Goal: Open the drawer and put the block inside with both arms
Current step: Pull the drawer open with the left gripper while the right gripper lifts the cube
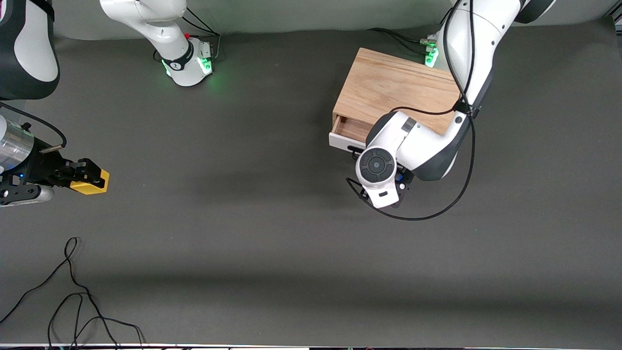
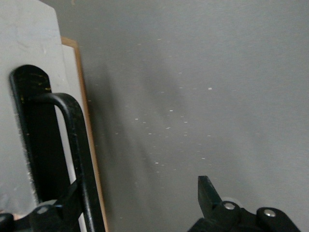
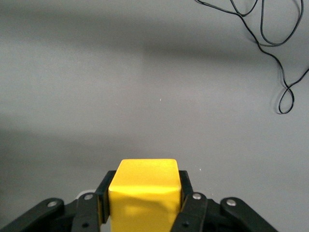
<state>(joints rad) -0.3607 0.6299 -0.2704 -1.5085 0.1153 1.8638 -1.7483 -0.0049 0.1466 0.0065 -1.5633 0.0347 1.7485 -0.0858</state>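
Drawer (image 1: 346, 131) is standing partly pulled out of its oak-grain box (image 1: 388, 90), which is sitting at the left arm's end of the table, close to that arm's green-lit base (image 1: 430, 54). Its white front and black bar handle (image 2: 77, 159) are facing the front camera. The left gripper (image 2: 140, 212) is sitting at that handle, fingers spread wide, one finger beside the bar and the other well clear over bare mat; nothing is gripped. The left arm's wrist is covering most of the drawer front from above.

The block (image 1: 90, 182), a yellow cube, is being held clenched between the right gripper's (image 3: 144, 205) fingers, over the right arm's end of the table.

A loose black cable (image 1: 73, 296) is lying on the dark grey mat (image 1: 252, 233), nearer the front camera than the block.
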